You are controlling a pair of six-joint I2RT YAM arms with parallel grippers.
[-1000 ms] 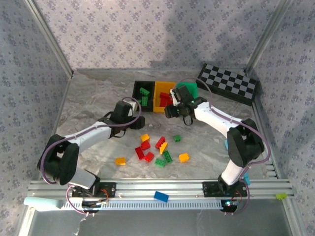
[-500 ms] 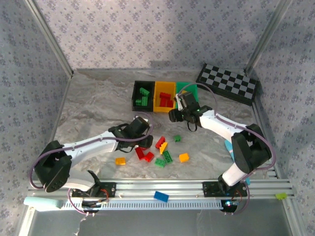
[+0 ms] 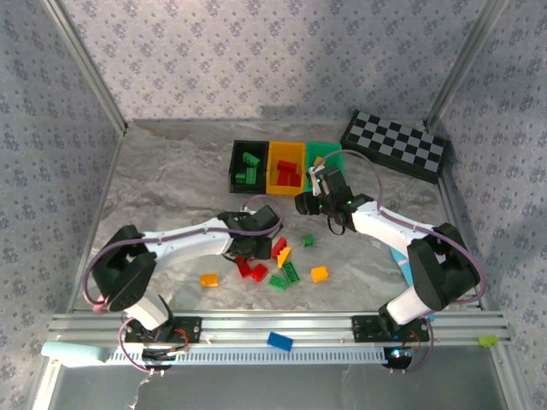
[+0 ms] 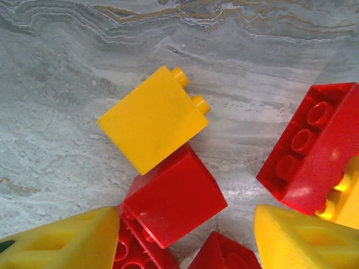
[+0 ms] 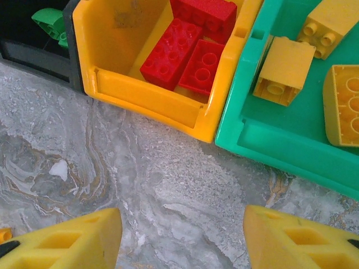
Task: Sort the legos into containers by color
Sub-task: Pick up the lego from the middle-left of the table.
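Loose legos lie mid-table: red (image 3: 243,266), green (image 3: 291,272) and orange (image 3: 320,273) among them. My left gripper (image 3: 253,243) hovers low over the pile, open. In its wrist view a red brick (image 4: 175,193) lies between the yellow fingers (image 4: 61,241) without touching them, with a yellow brick (image 4: 151,117) just beyond and another red brick (image 4: 317,148) to the right. The black bin (image 3: 236,167) holds green bricks, the yellow bin (image 5: 151,95) holds red bricks (image 5: 179,47), and the green bin (image 5: 269,140) holds yellow bricks (image 5: 283,70). My right gripper (image 3: 312,203) stands open above bare table just in front of the bins (image 5: 182,235).
A black-and-white checkered board (image 3: 397,145) lies at the back right. A lone blue brick (image 3: 279,341) rests on the front rail. An orange brick (image 3: 208,279) lies apart at the left of the pile. Patterned walls enclose the table on three sides.
My left arm swung right and forward from near the black bin down onto the brick pile, its jaws narrowing slightly. My right gripper barely moved, staying above the table just in front of the bins.
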